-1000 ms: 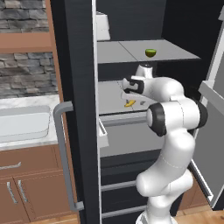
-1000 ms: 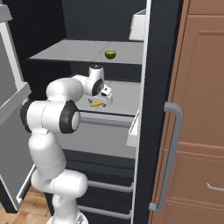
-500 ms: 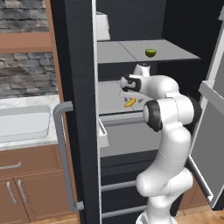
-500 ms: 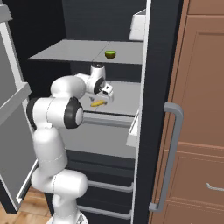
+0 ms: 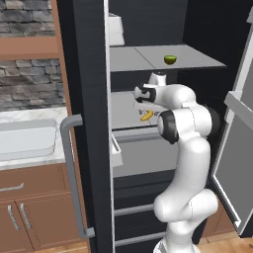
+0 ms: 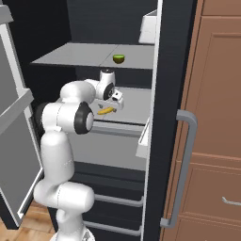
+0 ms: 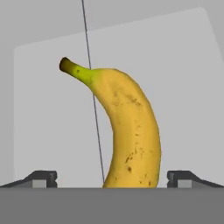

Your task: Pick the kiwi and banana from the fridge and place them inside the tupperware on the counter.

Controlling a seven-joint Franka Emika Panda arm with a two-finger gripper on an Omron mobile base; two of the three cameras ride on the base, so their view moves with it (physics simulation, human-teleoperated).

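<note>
The fridge [image 5: 94, 74] stands open, and the white arm reaches into it over the middle shelf [image 6: 136, 106]. The claw [image 7: 112, 177] hangs just above the banana [image 7: 127, 131] with its fingers [image 7: 41, 178] spread as wide as they go, one on each side of the fruit, gripping nothing. The banana [image 5: 147, 115] lies flat on that pale grey shelf, near its front edge. The kiwi [image 5: 170, 60] sits on the shelf above, well apart from the claw. To the left of the fridge, the tray [image 5: 24, 143] rests on the marble worktop [image 5: 29, 160] over brown cabinets.
</note>
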